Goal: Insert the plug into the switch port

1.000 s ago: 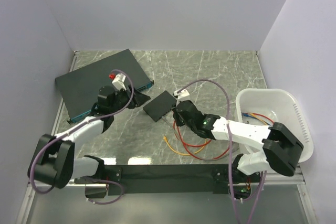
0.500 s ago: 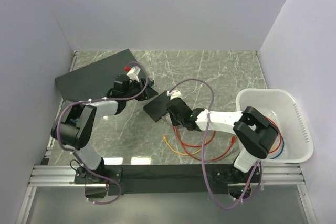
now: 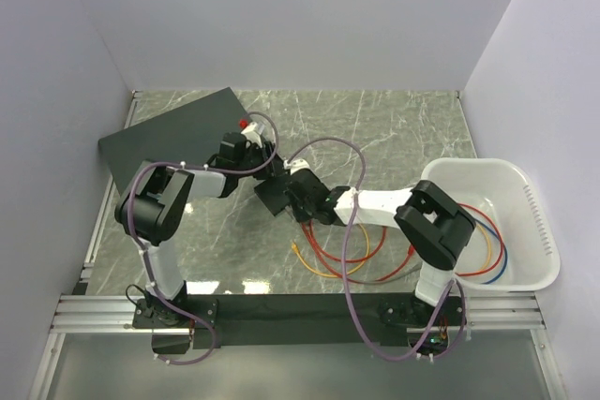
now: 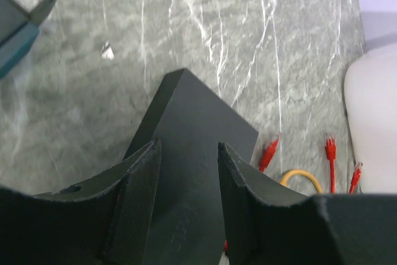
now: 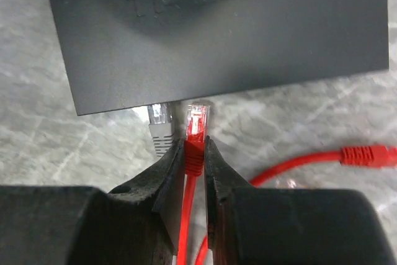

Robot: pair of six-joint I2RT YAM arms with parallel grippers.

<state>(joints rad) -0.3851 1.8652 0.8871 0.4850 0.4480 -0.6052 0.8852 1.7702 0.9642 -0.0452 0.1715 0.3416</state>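
The small matte-black switch box (image 3: 274,195) lies mid-table; it also shows in the right wrist view (image 5: 211,26) and the left wrist view (image 4: 186,153). My right gripper (image 5: 195,153) is shut on the red plug (image 5: 197,123), whose clear tip meets the box's near edge where the ports face; the ports themselves are hidden. A grey plug (image 5: 160,122) sits beside it at that same edge. My left gripper (image 4: 186,166) is open, its jaws over the box's top at its far side (image 3: 255,158).
A large dark slab with a blue front strip (image 3: 178,142) lies back left. Loose red and yellow cables (image 3: 347,255) lie in front of the box, with red plugs (image 4: 268,153) beside it. A white tub (image 3: 487,222) with more cables stands at right.
Both arms have swung inward to the box. My left gripper moved right from the slab onto the box's far side. My right gripper moved left, bringing the red plug to the box's edge.
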